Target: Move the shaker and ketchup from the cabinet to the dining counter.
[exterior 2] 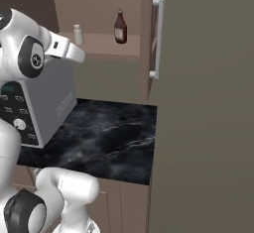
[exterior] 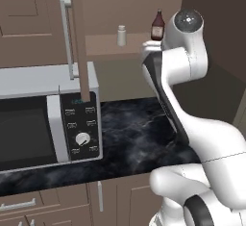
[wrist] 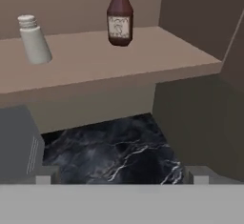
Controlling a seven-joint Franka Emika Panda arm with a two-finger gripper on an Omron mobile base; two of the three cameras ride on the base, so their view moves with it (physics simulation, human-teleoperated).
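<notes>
Here, in the left base view, one shaker and one ketchup bottle are standing upright on the open shelf of the cabinet, well apart from each other, the shaker nearer the shelf's middle and the ketchup toward its right end. One cabinet door is standing open edge-on, with a silver bar handle on it. One microwave is sitting on the black marble worktop below, its left part cut off by the picture's edge. The white arm is rising from the lower right and covering the shelf's right end just below the ketchup.

Seen from the right base view, the shaker and the ketchup are again standing on the shelf, the ketchup nearer the shelf's right end. The open right door is seen nearly edge-on, with a large plain grey panel filling the view to its right, and the arm is overlapping the microwave.

Looking along the hand, the gripper is showing two tips spread wide at the bottom corners, holding nothing. The shaker is appearing tilted near the shelf's left end, and the ketchup, its cap cut off at the top, is standing toward the back of the shelf. The worktop is lying below.
</notes>
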